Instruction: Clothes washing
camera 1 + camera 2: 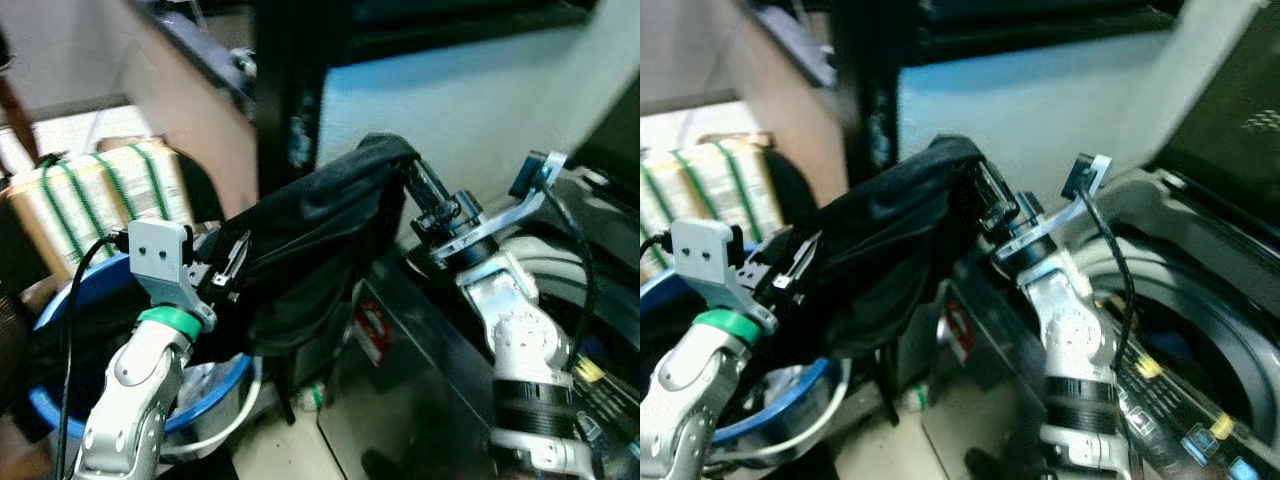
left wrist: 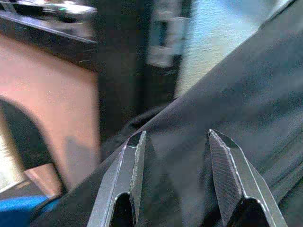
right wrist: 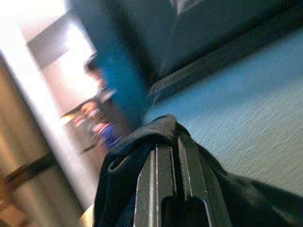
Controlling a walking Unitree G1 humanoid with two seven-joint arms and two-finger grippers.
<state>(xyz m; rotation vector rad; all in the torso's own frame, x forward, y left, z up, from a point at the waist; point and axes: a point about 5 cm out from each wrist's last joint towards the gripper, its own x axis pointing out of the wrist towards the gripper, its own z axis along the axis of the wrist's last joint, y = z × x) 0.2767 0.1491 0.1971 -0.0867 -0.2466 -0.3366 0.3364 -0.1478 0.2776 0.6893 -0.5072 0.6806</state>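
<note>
While stretched dark and creased, black garment (image 1: pixel 310 250) hangs between both arms.
Right end effector (image 1: pixel 418 180) clamps its top edge; left end effector (image 2: pixel 177 156) parted against cloth, washing machine (image 1: pixel 1200 300) opening beside.

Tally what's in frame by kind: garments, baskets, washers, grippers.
Black garment: 1, stretched between both grippers
Blue laundry basket: 1, low on the robot's left
Washing machine: 1, lid up, on the robot's right
Grippers: 2, left gripper with jaws apart against the cloth, right gripper with jaws shut on the garment's edge
Total: 5
</note>
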